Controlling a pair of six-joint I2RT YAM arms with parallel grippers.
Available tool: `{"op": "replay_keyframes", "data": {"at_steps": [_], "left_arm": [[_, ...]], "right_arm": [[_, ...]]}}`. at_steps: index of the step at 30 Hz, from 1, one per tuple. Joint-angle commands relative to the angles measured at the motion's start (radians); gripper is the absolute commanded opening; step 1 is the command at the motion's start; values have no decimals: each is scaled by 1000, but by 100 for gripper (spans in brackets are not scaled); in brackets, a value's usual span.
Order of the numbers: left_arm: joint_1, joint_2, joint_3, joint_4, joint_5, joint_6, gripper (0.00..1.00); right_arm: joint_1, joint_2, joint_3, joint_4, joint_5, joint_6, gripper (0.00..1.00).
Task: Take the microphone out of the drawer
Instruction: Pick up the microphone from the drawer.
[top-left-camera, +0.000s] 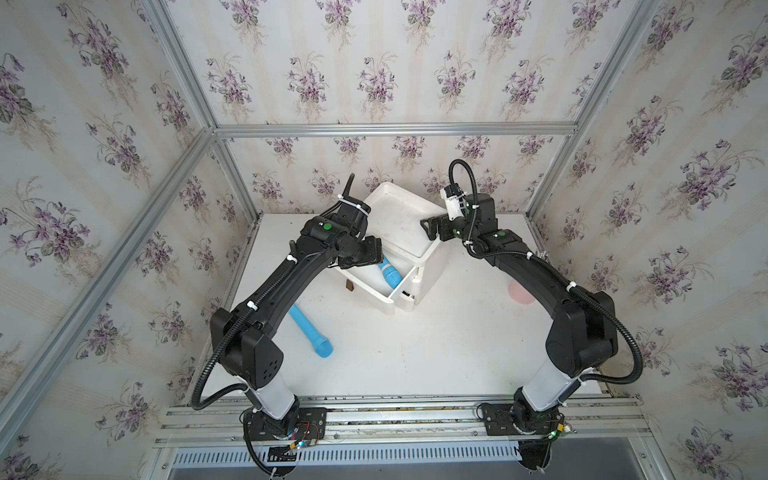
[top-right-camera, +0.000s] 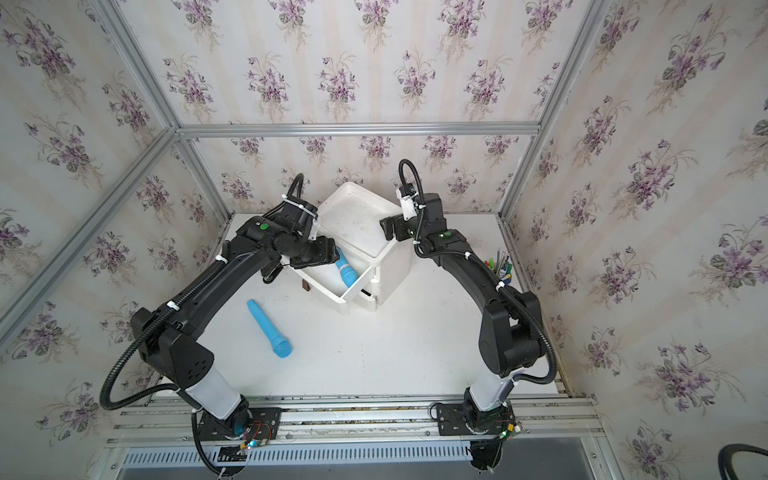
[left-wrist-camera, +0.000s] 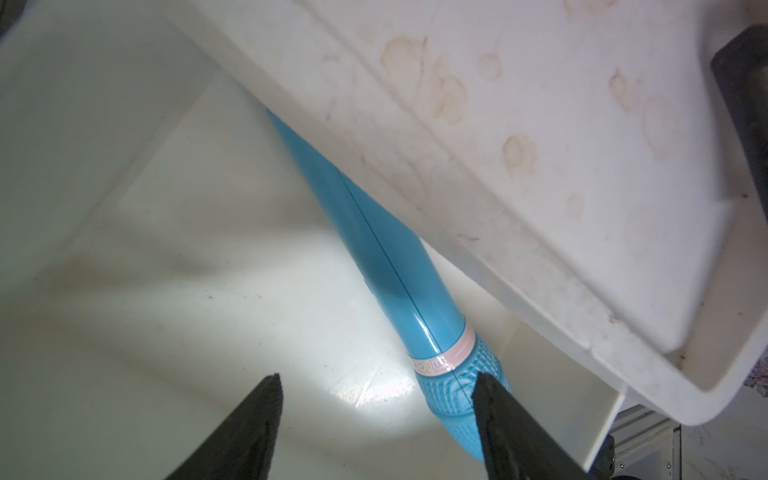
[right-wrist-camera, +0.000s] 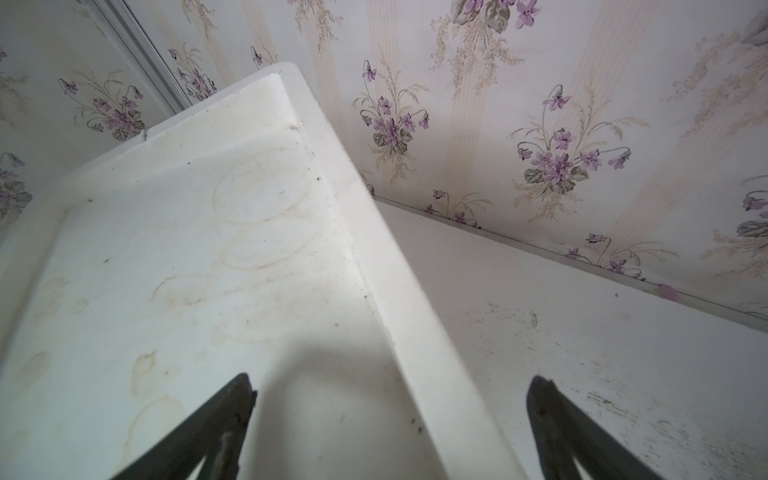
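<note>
Blue microphone (left-wrist-camera: 386, 257) lies slantwise on the floor of the pulled-out drawer (top-left-camera: 368, 296). Its meshed head is near the drawer's right side wall and its handle runs back under the cabinet (top-left-camera: 399, 220). A pink band rings the neck below the head. In both top views only the head end shows past the left wrist. Left hand (left-wrist-camera: 378, 376) is above the open drawer, well over its floor, released, fingers spread. One fingertip (left-wrist-camera: 484, 386) stands in front of the head, but does not touch it; nothing is clamped between the fingers. The drawer is the top one of a white cabinet at the back of the bench (top-left-camera: 436, 353). The cabinet's top is a shallow rimmed tray, stained with brownish rings. Right hand (right-wrist-camera: 392, 377) hangs over that tray's edge, released, fingers wide, one over the tray and one over the bench, grasping nothing. A second microphone (top-right-camera: 269, 328), the same blue, lies on the bench near the left arm, well apart from the drawer. A small brown piece (top-left-camera: 349, 286) sits just beside the drawer's outer wall. A pink disc (top-left-camera: 519, 293) shows partly behind the right arm.
</note>
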Motion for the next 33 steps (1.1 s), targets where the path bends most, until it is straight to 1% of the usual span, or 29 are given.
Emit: {"op": "replay_keyframes", "data": {"at_steps": [1, 7, 16, 18, 25, 29, 30, 33], "left_arm": [[-14, 13, 6, -2, -48, -39, 75], [-49, 31, -6, 14, -88, -83, 76], [-82, 39, -47, 74, -95, -146, 76], [-85, 33, -64, 91, -102, -160, 70], [-90, 39, -83, 101, -116, -168, 64], [-91, 38, -101, 101, -119, -172, 64], [-91, 38, -105, 101, -120, -172, 61], [-91, 31, -119, 103, -134, -179, 59]], "right_arm": [[0, 13, -19, -208, 33, -94, 100], [1, 11, -21, -208, 38, -97, 100], [1, 12, -24, -204, 39, -98, 100], [1, 10, -25, -204, 39, -99, 100], [1, 9, -27, -202, 41, -100, 100], [1, 10, -24, -204, 41, -100, 100], [1, 10, -24, -204, 41, -100, 100], [1, 12, -26, -204, 41, -99, 100]]}}
